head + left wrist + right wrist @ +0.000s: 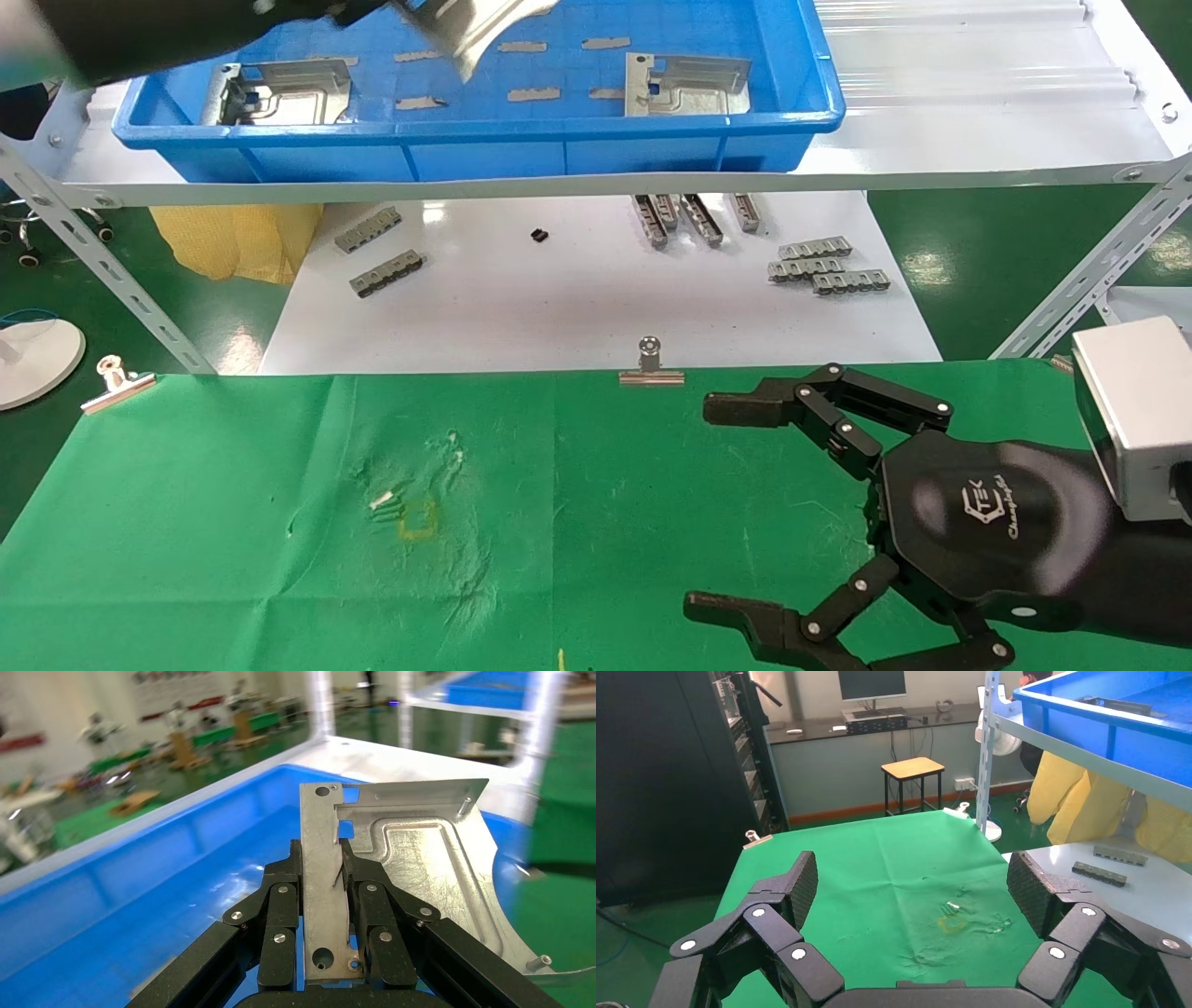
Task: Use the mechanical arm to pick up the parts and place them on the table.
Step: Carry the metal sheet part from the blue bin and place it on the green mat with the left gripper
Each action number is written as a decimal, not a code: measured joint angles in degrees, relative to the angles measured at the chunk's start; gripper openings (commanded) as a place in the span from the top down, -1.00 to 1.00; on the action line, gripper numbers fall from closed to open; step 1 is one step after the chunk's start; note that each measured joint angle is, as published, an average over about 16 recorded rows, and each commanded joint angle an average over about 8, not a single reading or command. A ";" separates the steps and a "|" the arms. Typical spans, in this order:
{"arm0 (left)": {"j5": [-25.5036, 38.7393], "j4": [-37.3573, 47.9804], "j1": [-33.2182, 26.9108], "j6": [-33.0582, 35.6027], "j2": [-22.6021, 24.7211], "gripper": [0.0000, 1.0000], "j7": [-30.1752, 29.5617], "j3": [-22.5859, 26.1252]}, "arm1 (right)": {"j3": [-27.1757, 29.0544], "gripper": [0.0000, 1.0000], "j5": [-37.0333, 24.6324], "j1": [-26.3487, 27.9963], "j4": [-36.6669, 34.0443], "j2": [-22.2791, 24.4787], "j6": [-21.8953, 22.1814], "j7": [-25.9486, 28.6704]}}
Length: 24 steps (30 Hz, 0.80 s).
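1. Left black linkage-finger gripper (323,903) up above the blue plastic bin (484,140) on the white metal-framed shelf (931,140), fingers (281,910) clamped on a flat silver sheet-metal plate w/ embossed grooves (415,860).
2. Held plate (470,28) clear of bin floor, tilted, over bin's middle, left to right.
3. Two more silver grooved plates lying flat in bin: one by front-left corner (279,93), one front-right (684,86); small grey scraps (533,94) scattered between.
4. Right black hexagonal-body gripper (712,508) well above right part of the green cloth-covered table (233,522), fingers (796,881) spread wide, holding nothing.
5. Silver binder clips (650,365) on cloth's far edge; grey notched strips (824,266) on glossy white tabletop (559,308) beyond.
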 measured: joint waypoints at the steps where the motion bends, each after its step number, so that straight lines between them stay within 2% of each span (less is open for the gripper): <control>1: -0.15 -0.12 0.37 2.06 -0.94 1.00 1.32 -0.01 | 0.00 -1.00 0.00 0.00 0.00 0.00 0.00 0.00; 6: -0.05 -1.64 2.90 10.42 -5.49 1.00 8.08 0.84 | 0.00 -1.00 0.00 0.00 0.00 0.00 0.00 0.00; 11: 1.58 -3.43 6.58 14.71 -8.54 1.00 14.62 3.18 | -0.01 -1.00 0.01 0.00 0.00 0.00 0.00 0.00; 17: 4.87 -4.15 11.26 14.71 -9.41 1.00 21.09 7.00 | -0.01 -1.00 0.01 0.00 0.00 0.00 0.00 -0.01; 24: 9.05 -1.33 14.75 12.53 -7.59 1.00 27.17 10.71 | -0.02 -1.00 0.01 0.00 0.00 0.01 0.01 -0.01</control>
